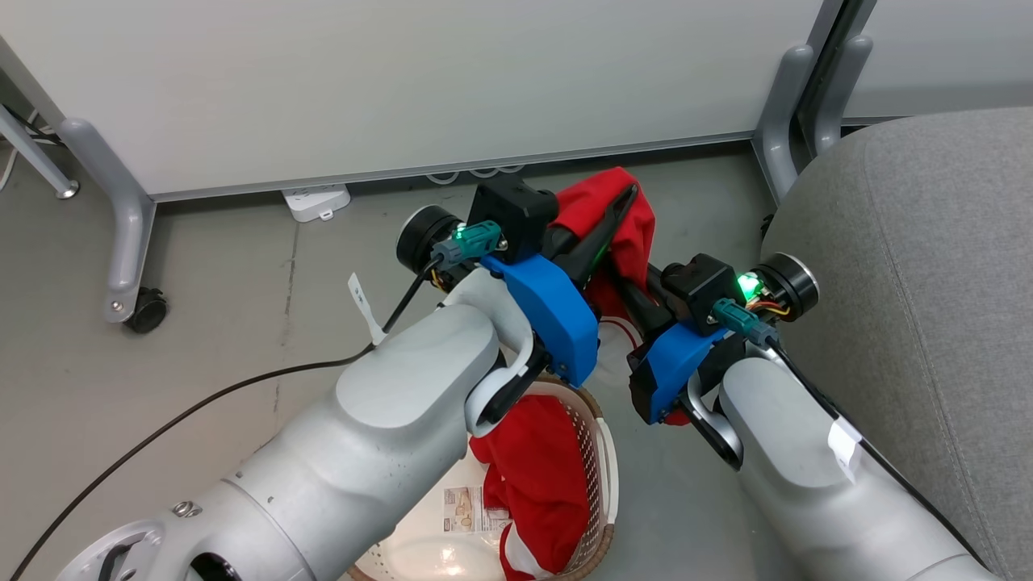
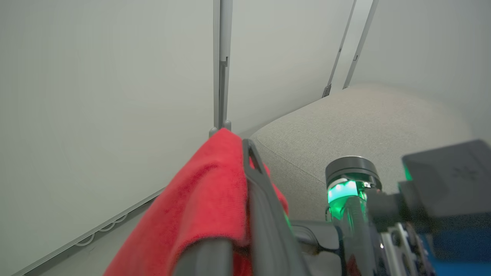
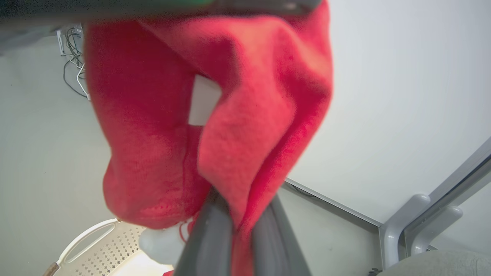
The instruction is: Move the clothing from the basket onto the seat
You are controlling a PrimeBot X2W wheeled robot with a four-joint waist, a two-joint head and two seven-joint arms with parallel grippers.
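Nearest: 1 basket (image 1: pixel 601 452) below both grippers, 1 red garment (image 1: pixel 537 468) inside w/ white trim. Above it, left gripper (image 1: pixel 615 211) & right gripper (image 3: pixel 239 230) each pinched tight on a 2nd red garment (image 1: pixel 605 206), held up. 1 grey seat (image 1: pixel 928 282) just right of the right gripper.

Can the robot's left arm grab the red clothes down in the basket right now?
Probably not: the left gripper has its jaws shut on a lifted red garment, above the red clothes in the basket.

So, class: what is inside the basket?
Red clothing lies inside the basket, beside a printed label on its pale floor. The left forearm covers the rest, so anything there is hidden.
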